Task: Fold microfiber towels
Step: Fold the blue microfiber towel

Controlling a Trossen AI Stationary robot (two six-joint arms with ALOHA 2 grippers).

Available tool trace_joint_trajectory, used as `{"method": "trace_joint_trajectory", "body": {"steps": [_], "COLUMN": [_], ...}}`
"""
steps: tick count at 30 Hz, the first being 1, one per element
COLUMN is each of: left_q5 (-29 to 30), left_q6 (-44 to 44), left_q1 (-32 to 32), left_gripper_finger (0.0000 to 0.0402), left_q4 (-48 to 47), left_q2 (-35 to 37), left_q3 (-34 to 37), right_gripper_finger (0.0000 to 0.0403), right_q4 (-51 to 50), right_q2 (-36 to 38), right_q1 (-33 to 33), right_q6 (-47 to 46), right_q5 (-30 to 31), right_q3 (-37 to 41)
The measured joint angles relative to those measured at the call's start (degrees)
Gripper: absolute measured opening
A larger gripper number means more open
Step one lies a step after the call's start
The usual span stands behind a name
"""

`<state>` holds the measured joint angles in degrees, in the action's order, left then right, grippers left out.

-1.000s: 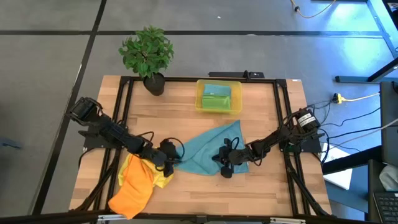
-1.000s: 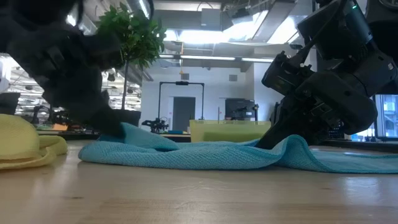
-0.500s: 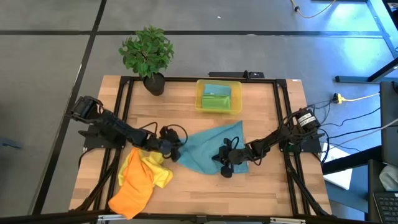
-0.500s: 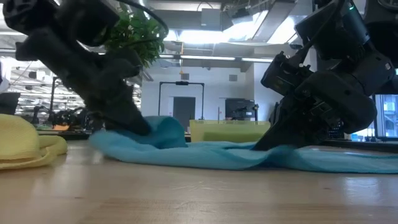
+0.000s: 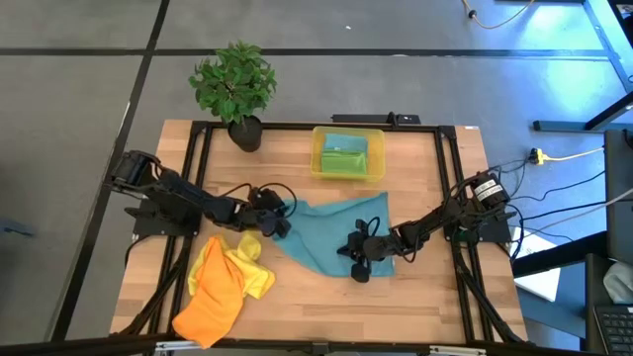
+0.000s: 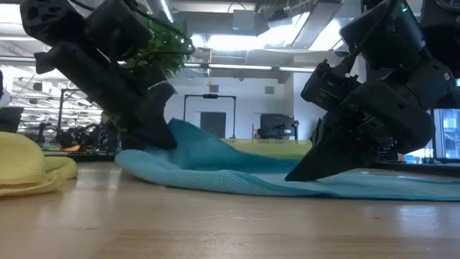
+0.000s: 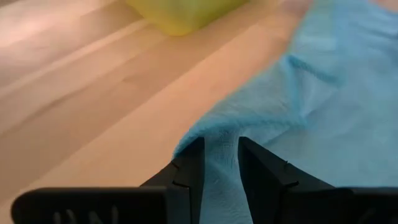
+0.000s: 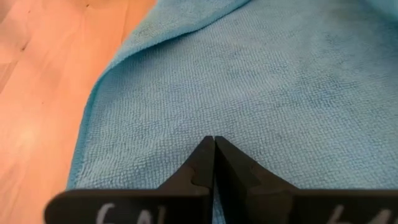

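While the teal towel lies spread near the middle of the table, we have both arms engaged on it. Our left gripper has its jaws closed on the towel's left corner, with a ridge of cloth pinched between them in the left wrist view, and that corner is raised clear of the table in the low view. We judge the purpose to be drawing this corner outward to spread the towel flat.

Our right gripper stands at the towel's front right part, toward the table's front edge. Its jaws are fully shut, tips together, and pressed down onto the cloth surface; no cloth shows between them. We judge that it serves as an anchor, pinning this side so the towel does not slide as the left corner is drawn out.

Relative to the jaws, the towel runs between the two grippers, its far corner reaching toward the yellow bin at the back edge. That bin already contains teal and green cloth.

At the front left corner of the table, a yellow towel and an orange towel lie in a loose heap, not yet folded. A potted plant stands at the back left corner, well apart from the work.
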<state>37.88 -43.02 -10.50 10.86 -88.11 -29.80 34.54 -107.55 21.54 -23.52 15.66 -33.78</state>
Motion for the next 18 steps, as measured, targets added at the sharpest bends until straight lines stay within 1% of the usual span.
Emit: {"method": "trace_joint_trajectory", "body": {"steps": [6, 9, 11, 14, 15, 16, 18], "left_q5": [3.27, 3.33, 0.55, -8.14, -9.95, -10.65, -9.72], "left_q6": [-3.76, -6.05, -5.26, 0.76, 1.48, 1.28, -0.52], "left_q1": [0.92, 1.14, 0.94, -1.0, -2.14, -3.51, -6.28], "left_gripper_finger": [0.0089, 0.0089, 0.0089, 0.0089, 0.0089, 0.0089, 0.0089], "left_q4": [-10.15, -14.78, -14.5, -10.11, -9.56, -9.51, -10.03], "left_q2": [3.24, 5.2, 6.29, 6.9, 6.9, 6.82, 5.73], "left_q3": [0.02, 0.07, 0.07, 0.03, 0.02, 0.02, 0.02], "right_gripper_finger": [0.0017, 0.0017, 0.0017, 0.0017, 0.0017, 0.0017, 0.0017], "right_q4": [-0.29, -0.35, -0.46, -0.5, -0.51, -0.55, -0.59], "right_q2": [-0.02, -0.04, -0.04, -0.04, -0.04, -0.04, -0.04], "right_q1": [0.02, 0.02, 0.02, 0.02, 0.0, 0.0, 0.0], "right_q6": [-0.85, -1.32, -1.32, -1.32, -1.34, -1.49, -1.72], "right_q5": [-0.37, -0.39, -0.39, -0.37, -0.39, -0.39, -0.39], "right_q3": [-0.02, -0.02, -0.02, -0.02, -0.02, -0.02, -0.02]}}
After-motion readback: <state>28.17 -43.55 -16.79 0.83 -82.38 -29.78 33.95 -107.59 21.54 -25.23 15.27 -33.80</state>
